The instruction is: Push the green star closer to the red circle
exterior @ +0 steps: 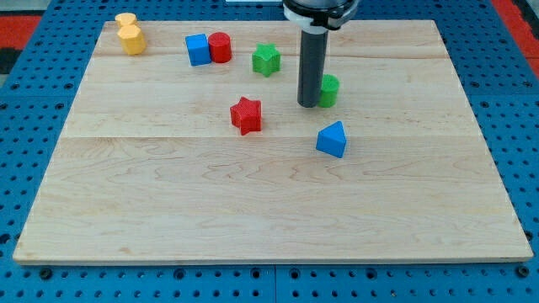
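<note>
The green star (266,59) lies near the view's top, a little right of the red circle (221,47), with a small gap between them. The red circle touches a blue cube (198,50) on its left. My tip (307,104) rests on the board to the lower right of the green star, apart from it, and right against the left side of a green round block (329,90) that the rod partly hides.
A red star (246,115) lies below the green star. A blue triangular block (332,139) lies below my tip. A yellow block (130,34) sits at the top left corner of the wooden board (269,202).
</note>
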{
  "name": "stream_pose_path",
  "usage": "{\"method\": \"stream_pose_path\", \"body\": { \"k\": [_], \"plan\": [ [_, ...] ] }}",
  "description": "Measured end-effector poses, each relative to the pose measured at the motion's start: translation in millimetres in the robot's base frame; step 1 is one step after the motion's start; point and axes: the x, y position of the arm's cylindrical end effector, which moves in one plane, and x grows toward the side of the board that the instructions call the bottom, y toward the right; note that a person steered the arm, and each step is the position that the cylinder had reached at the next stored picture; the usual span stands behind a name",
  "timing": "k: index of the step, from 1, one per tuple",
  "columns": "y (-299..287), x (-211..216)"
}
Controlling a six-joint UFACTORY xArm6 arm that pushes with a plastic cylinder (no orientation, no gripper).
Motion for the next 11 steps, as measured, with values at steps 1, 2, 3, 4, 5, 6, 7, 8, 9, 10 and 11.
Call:
{"method": "stream_pose_path", "body": {
  "k": [1, 2, 3, 4, 5, 6, 7, 8, 9, 10, 11],
  "plan": [
    [6.2, -0.4],
    [-16.9, -0.1],
    [-33.9, -6.5],
    [-33.9, -32.8],
    [-34.0, -63.6],
    [-34.0, -93.9],
    [-43.5, -116.7],
    [-62.1, -133.9],
    [-88.5, -151.7],
    [-119.2, -153.9],
    [-147.6, -152.9]
  ]
}}
